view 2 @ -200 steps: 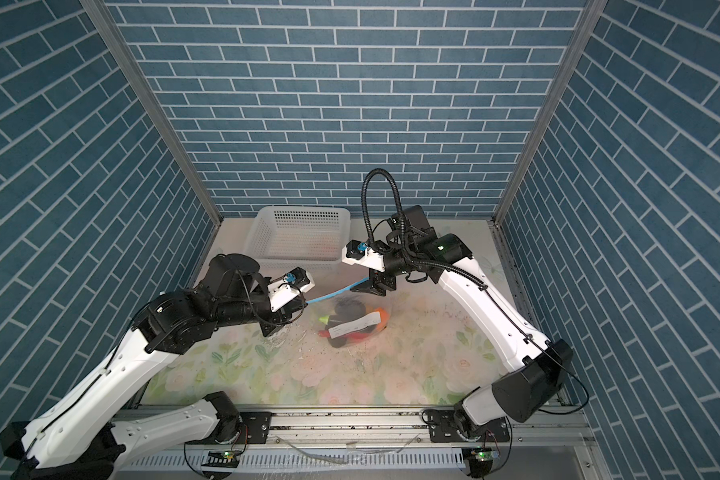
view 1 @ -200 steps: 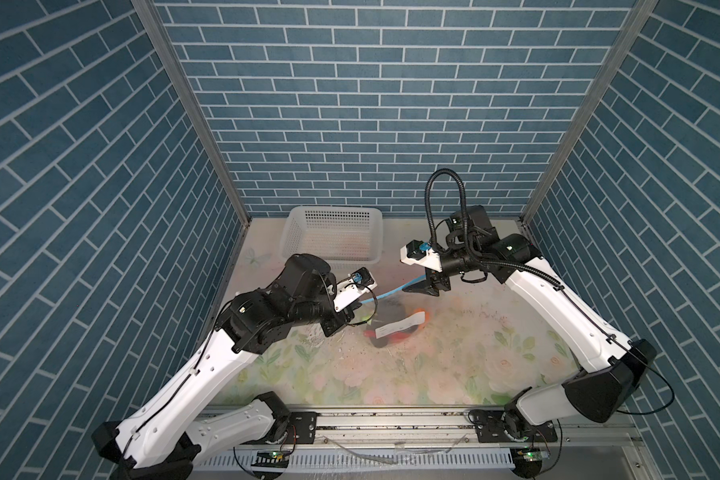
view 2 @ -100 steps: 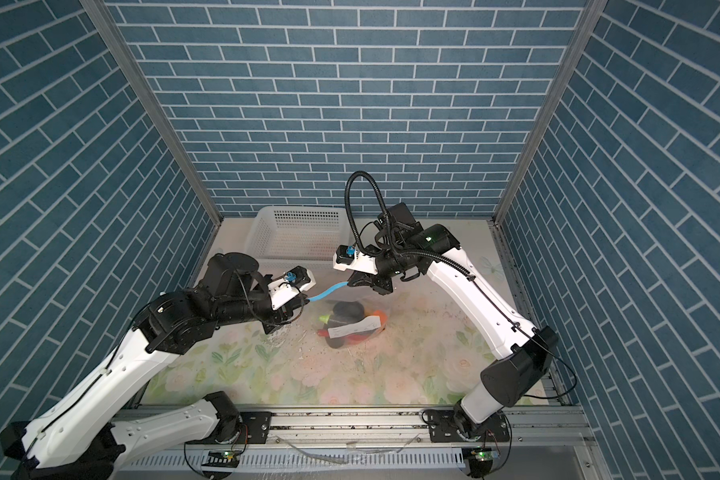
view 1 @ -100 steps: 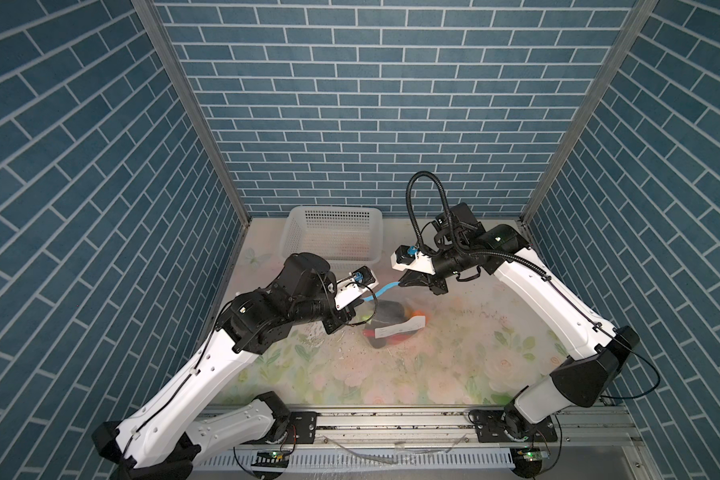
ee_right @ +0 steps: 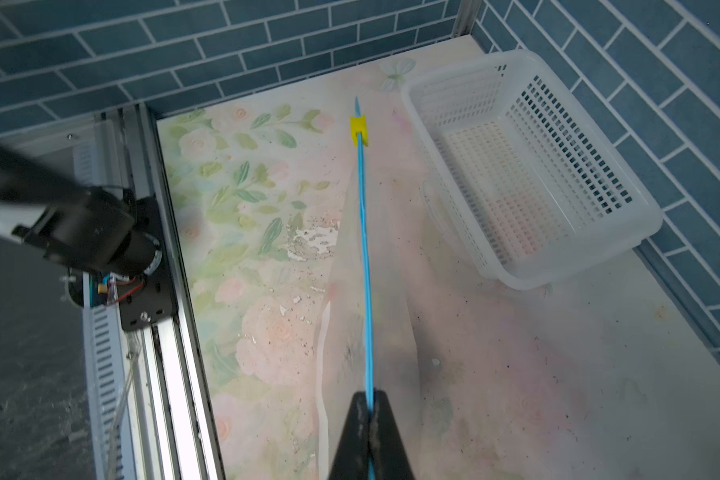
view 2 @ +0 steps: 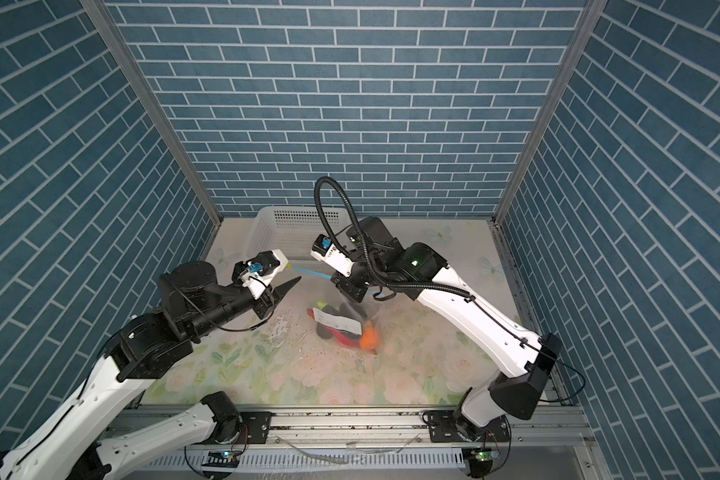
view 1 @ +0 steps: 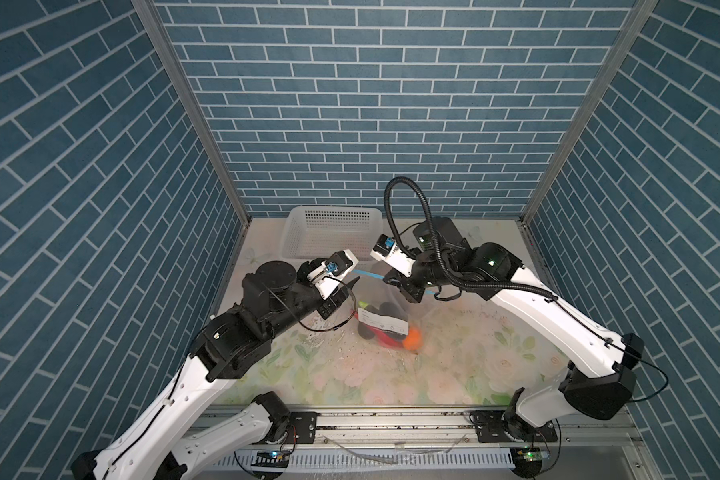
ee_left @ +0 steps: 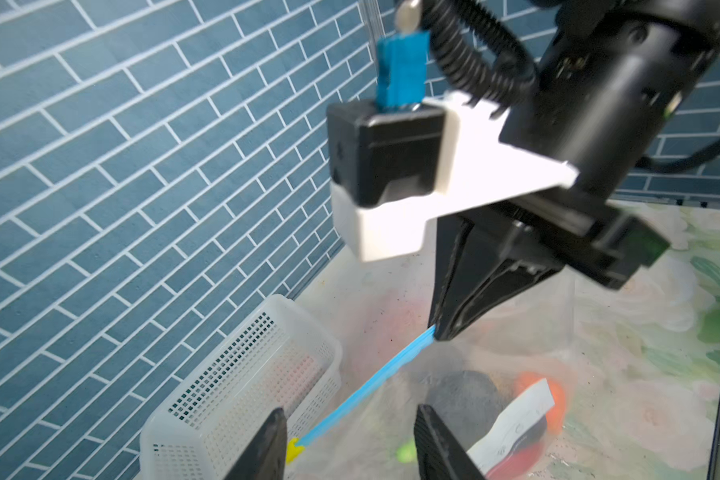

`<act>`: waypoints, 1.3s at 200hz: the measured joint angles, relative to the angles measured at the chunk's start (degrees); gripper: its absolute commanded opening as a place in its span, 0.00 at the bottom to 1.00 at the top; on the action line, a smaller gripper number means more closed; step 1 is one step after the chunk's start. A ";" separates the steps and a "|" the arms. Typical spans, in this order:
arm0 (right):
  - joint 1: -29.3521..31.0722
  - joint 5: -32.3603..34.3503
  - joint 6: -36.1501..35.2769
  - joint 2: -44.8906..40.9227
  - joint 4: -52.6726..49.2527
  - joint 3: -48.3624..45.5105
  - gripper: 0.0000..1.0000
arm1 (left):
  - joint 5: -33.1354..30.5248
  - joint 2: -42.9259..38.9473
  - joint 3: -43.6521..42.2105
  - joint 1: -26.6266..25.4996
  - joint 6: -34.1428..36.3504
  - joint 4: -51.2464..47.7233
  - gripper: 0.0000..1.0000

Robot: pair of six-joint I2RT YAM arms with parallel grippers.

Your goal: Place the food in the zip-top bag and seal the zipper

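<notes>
Floral mat [view 1: 350, 374], near part bare. Mid-mat: zip-top bag [view 1: 385, 323], its lower end resting on the mat and its top edge lifted. The food [view 1: 412, 338] sits in the bag's bottom: an orange lump, something red, black pieces and a green bit, partly covered by the white label.

Just beyond, the zipper [ee_right: 366, 266] runs taut as a light blue strip, left to right in both top views. Right gripper [ee_right: 368, 399] has its fingers pressed together, pinching the zipper near its middle and holding the bag up. Yellow slider [ee_right: 358, 131] is at the zipper's left end, with nothing gripping it.

Left gripper [ee_left: 348, 409] has its fingers spread and holds nothing. It is close to the slider end, on the left. Whether it touches there, cannot tell.

Far, left of centre, by the back wall: white perforated basket [view 1: 329, 232], apart from the bag.
</notes>
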 measured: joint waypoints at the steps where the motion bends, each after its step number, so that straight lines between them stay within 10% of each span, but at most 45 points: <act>1: 0.35 0.48 0.68 0.31 0.00 0.42 0.00 | -0.02 -0.07 0.00 0.00 -0.02 0.07 0.55; 49: 5.14 7.26 22.45 5.31 6.27 3.32 0.00 | -4.44 -4.98 -2.19 0.87 -0.22 4.50 0.62; 123: -30.77 -1.44 41.42 2.27 23.93 -32.22 0.01 | -10.10 -12.07 -22.51 1.99 -10.38 4.98 0.83; 153: -38.25 -5.11 40.26 2.05 30.12 -40.65 0.65 | -16.46 -18.43 -35.06 2.27 -14.29 5.90 0.99; 181: -43.78 -3.10 30.91 -1.14 38.29 -49.40 0.76 | -21.11 -18.03 -45.66 7.32 -14.62 10.69 0.99; 221: -49.00 7.74 12.35 -20.83 57.68 -74.14 0.85 | -16.35 -3.61 -53.70 29.42 -15.32 27.06 0.98; 260: -52.00 13.62 6.91 -14.36 81.35 -84.37 0.87 | -12.09 15.21 -54.12 36.89 -13.46 47.91 0.99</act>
